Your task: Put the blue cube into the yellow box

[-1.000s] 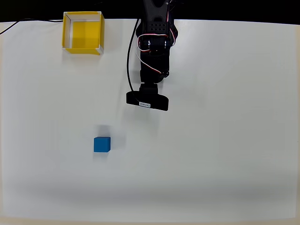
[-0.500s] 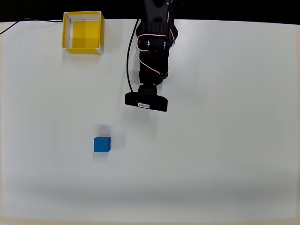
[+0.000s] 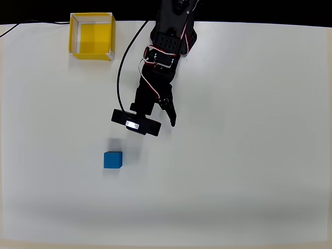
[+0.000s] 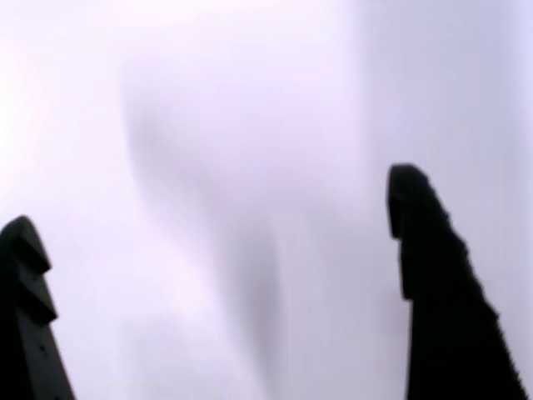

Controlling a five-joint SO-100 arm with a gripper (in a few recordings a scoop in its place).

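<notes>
We see a smooth, matt white bench (image 3: 249, 171). The cube (image 3: 112, 160) looks plain, matt blue, like plastic or foam. The box (image 3: 92, 35) has a yellow floor and thin white walls, like card. The arm (image 3: 165, 57) is black plastic, faintly glossy, and the gripper (image 4: 225, 225) fingers (image 4: 433, 283) look matt black.

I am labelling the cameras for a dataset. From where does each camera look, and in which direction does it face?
Overhead view: fixed above the table, facing straight down; it shows the blue cube, the yellow box and the black arm with its gripper.
Wrist view: rides on the arm, facing the blurred white table past the open gripper.
Both views share the table surface and the gripper.
</notes>
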